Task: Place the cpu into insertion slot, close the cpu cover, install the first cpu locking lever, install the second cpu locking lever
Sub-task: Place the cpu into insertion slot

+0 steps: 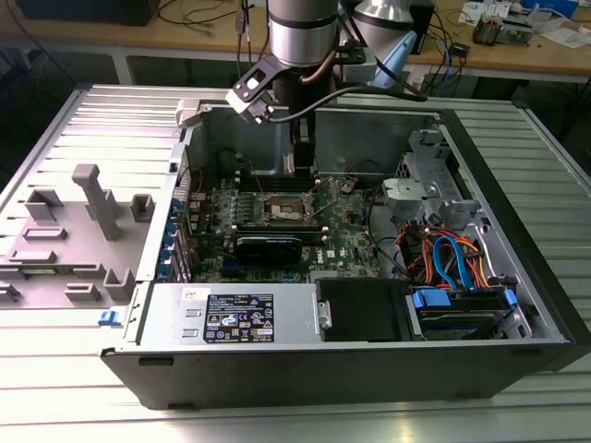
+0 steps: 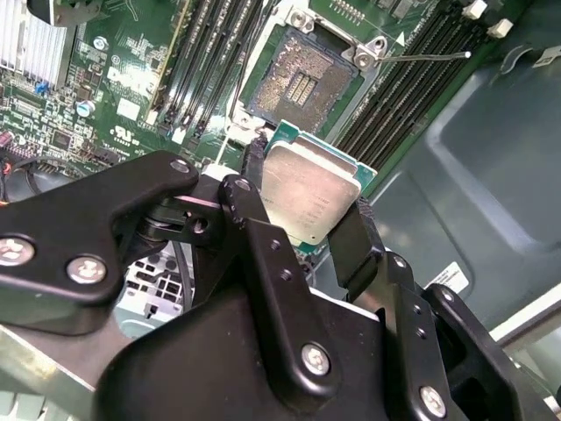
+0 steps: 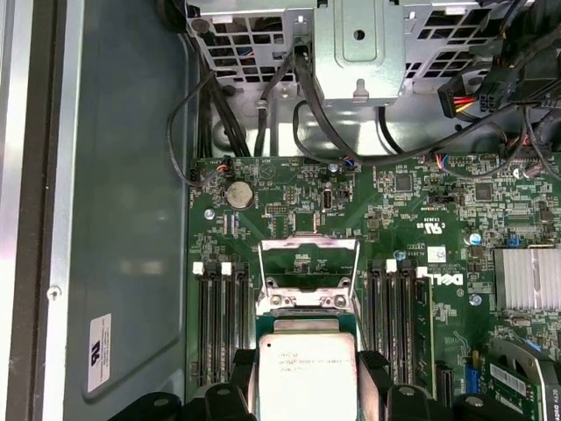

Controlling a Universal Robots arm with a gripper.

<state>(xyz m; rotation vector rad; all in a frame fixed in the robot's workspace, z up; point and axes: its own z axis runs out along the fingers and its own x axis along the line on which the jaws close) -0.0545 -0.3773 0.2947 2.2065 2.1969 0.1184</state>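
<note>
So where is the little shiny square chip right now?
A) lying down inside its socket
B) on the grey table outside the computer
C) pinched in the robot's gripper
C: the cpu is clamped in the gripper, held above the insertion slot, whose contacts lie bare.

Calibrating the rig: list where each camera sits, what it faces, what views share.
Exterior view: above the open computer case, looking down into it; the arm reaches in.
Second wrist view: on the arm, looking past the gripper at the insertion slot.
First wrist view: on the arm, facing the motherboard over the gripper.
Both wrist views share the gripped cpu.
</note>
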